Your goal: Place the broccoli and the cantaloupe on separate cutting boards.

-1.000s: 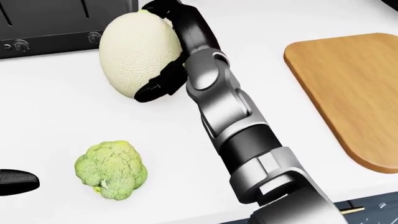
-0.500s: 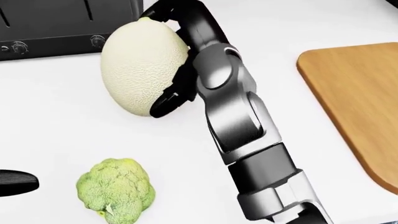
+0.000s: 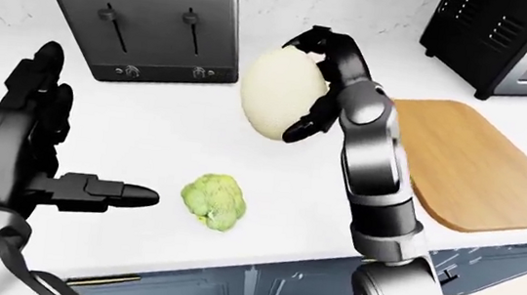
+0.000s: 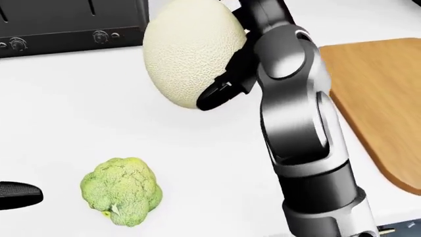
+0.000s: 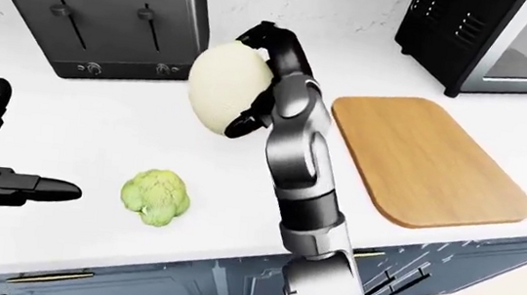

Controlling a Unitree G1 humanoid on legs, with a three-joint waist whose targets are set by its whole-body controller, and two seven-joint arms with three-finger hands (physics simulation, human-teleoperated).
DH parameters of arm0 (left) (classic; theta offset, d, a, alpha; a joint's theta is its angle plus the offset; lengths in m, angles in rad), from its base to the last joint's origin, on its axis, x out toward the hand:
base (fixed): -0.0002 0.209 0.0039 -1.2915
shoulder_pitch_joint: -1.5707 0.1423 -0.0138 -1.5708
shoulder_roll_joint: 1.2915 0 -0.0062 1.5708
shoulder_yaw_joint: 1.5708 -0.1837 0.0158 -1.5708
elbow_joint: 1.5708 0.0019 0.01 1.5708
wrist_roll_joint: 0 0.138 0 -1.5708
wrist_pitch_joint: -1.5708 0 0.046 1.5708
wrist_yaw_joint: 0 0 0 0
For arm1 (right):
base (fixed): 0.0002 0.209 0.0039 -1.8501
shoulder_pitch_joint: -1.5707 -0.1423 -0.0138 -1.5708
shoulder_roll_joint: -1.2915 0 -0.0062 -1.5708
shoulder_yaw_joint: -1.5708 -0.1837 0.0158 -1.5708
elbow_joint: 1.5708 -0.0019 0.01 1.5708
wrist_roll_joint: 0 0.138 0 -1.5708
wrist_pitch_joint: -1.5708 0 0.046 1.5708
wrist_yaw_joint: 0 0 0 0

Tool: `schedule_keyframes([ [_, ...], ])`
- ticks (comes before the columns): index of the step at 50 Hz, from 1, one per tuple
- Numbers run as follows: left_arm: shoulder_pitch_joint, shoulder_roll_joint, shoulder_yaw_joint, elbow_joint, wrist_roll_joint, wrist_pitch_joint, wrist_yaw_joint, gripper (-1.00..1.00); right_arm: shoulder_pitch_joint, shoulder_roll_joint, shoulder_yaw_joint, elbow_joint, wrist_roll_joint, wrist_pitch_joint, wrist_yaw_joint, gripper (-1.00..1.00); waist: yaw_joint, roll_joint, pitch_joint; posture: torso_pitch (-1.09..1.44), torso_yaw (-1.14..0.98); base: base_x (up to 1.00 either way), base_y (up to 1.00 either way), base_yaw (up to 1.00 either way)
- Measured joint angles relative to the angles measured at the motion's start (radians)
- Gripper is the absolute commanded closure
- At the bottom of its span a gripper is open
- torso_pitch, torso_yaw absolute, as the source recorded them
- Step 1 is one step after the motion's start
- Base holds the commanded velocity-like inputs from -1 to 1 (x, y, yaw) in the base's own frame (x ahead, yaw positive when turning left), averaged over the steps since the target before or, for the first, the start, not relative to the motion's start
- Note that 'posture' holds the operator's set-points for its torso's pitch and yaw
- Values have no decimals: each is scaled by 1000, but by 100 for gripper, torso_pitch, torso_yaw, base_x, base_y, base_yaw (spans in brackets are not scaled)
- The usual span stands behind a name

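Left-eye view shows the right robot hand (image 3: 312,79) clamped on the cantaloupe (image 3: 283,93), one finger hooked over its top and another curled under its lower right side, so the melon hangs clear above the white tabletop (image 3: 156,143). It sits near the toaster (image 3: 145,19) and to the left of the cutting board (image 3: 466,164), not yet over it. The left robot hand (image 3: 23,148) is spread apart and holds nothing, with one finger pointing right toward the broccoli (image 3: 214,200), which lies on the tabletop near the near edge, apart from that finger.

The main risk, as I judge it, is the grip: the melon is large and smooth for three fingers, and most of its bulk hangs to the left of the palm. A quick swing to the right could roll it out of the fingers, dropping it onto the tabletop, where it might roll toward the broccoli or off the near edge.

Counted: one cantaloupe, one broccoli, one toaster, and one dark appliance (image 3: 511,37) at far right. Only one cutting board is visible, though the task needs two.
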Motion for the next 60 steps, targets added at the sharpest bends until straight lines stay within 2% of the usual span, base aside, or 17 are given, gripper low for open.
schedule_keyframes([
  [9,11,24,-25,1,-47,21,49,-100,-15,-79,-55,-72,29,12,-12,100,-5,5,-10,0,0,0,0,0],
  [16,-2,27,-20,-4,-31,29,41,-100,-25,-161,-114,37,96,-11,-104,100,-10,9,-11,0,0,0,0,0],
  [23,-9,7,1,-2,-17,10,4,-100,-28,-230,-162,219,189,-79,-246,100,-15,15,-8,0,0,0,0,0],
  [29,-19,-8,9,-2,16,-6,-27,-100,-13,-284,-177,298,247,-97,-326,100,-17,19,-4,0,0,0,0,0],
  [36,-8,-3,-11,1,-3,-2,-4,-100,-46,-334,-218,397,318,-143,-420,100,-19,22,-7,0,0,0,0,0],
  [40,-2,-1,-7,-2,-14,-3,5,-100,-58,-364,-220,420,357,-172,-476,100,-18,22,-11,0,0,0,0,0],
  [49,4,2,-4,0,-28,-4,15,-100,-69,-416,-221,430,377,-203,-509,100,-14,12,-14,0,0,0,0,0],
  [60,-7,22,-10,-1,-19,16,8,-100,-5,-472,-254,345,406,-140,-495,100,-3,6,-7,0,0,0,0,0],
])
